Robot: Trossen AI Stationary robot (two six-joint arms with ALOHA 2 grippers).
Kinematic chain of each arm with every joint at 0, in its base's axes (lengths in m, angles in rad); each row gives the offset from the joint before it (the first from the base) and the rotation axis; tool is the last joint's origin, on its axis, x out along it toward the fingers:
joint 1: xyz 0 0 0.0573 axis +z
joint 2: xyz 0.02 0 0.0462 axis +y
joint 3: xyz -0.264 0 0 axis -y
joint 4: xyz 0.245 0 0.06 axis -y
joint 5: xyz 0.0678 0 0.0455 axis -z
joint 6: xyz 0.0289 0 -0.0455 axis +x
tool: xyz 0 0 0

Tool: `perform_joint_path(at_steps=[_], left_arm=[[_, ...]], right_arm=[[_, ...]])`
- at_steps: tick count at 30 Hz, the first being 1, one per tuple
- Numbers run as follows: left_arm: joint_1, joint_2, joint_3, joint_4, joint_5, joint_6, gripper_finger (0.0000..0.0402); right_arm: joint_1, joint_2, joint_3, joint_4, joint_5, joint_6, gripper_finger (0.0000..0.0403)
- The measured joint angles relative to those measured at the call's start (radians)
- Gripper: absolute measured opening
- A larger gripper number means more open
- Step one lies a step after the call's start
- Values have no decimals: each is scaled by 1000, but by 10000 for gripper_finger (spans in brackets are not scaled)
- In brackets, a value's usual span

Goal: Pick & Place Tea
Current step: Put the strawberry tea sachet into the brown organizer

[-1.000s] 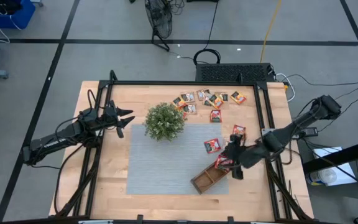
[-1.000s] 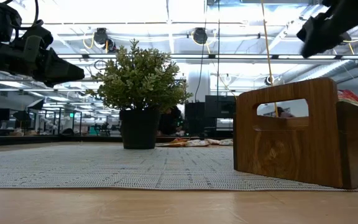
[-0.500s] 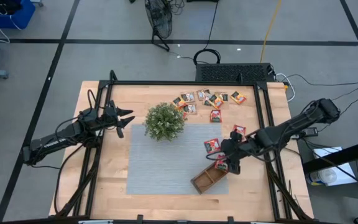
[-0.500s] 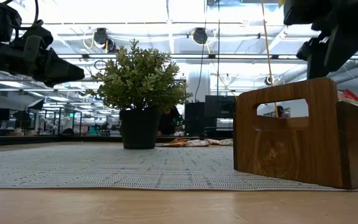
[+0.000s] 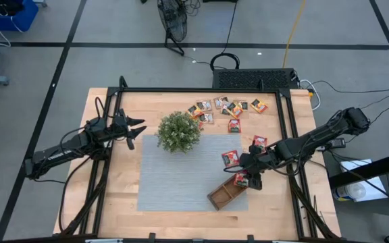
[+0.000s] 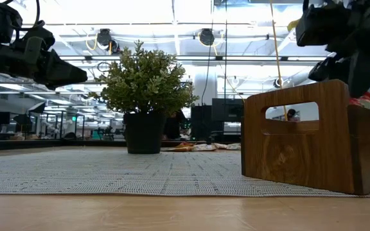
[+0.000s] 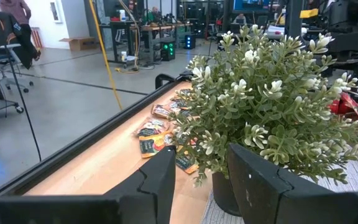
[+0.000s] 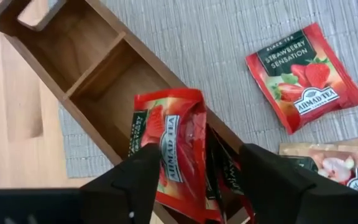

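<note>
From overhead, the right gripper (image 5: 248,169) sits right of centre, above the upper end of the wooden tray (image 5: 223,195), which lies slantwise at the mat's (image 5: 174,172) lower right corner. Red tea sachets (image 5: 240,179) fill that upper compartment. One loose red sachet (image 5: 230,158) lies on the mat just left of the gripper, another (image 5: 259,142) on bare wood above it. A cluster of sachets (image 5: 223,109) spreads along the table's (image 5: 113,202) top edge, right of the plant (image 5: 178,131). The left gripper (image 5: 135,127) hovers at the left, beside the plant, fingers spread and empty.

At table height, the tray (image 6: 313,138) fills the right of the frame with the right gripper (image 6: 349,45) over it; the plant (image 6: 145,96) stands centre-left, the left gripper (image 6: 50,67) at upper left.

The left wrist view shows both fingers (image 7: 160,180) apart before the plant (image 7: 272,118), sachets (image 7: 157,134) lying beyond.

The right wrist view shows the fingers (image 8: 132,180) spread, straddling an upright red sachet (image 8: 169,149) in the tray's (image 8: 86,62) end compartment; I cannot tell whether they grip it. A strawberry sachet (image 8: 303,74) lies flat at upper right.
</note>
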Motion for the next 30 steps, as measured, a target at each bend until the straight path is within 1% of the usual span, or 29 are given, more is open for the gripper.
perform_joint_path(at_steps=[6, 10, 13, 17, 18, 23, 27, 30], left_arm=[[0, 0, 0, 0, 0, 0, 147], [0, 0, 0, 0, 0, 0, 147], [0, 0, 0, 0, 0, 0, 147], [0, 0, 0, 0, 0, 0, 147], [0, 0, 0, 0, 0, 0, 147], [0, 0, 0, 0, 0, 0, 147], [0, 0, 0, 0, 0, 0, 147], [0, 0, 0, 0, 0, 0, 147]], right_arm=[[0, 0, 0, 2, 0, 0, 160], [0, 0, 0, 1, -21, -32, 124], [0, 0, 0, 1, -25, -72, 86], [0, 0, 0, 2, -25, -115, 18], [0, -1, 0, 2, -24, -124, 13], [2, -13, 0, 4, -24, -146, 21], [2, -41, 0, 22, -24, -174, 8], [2, -61, 0, 26, -22, -183, 13]])
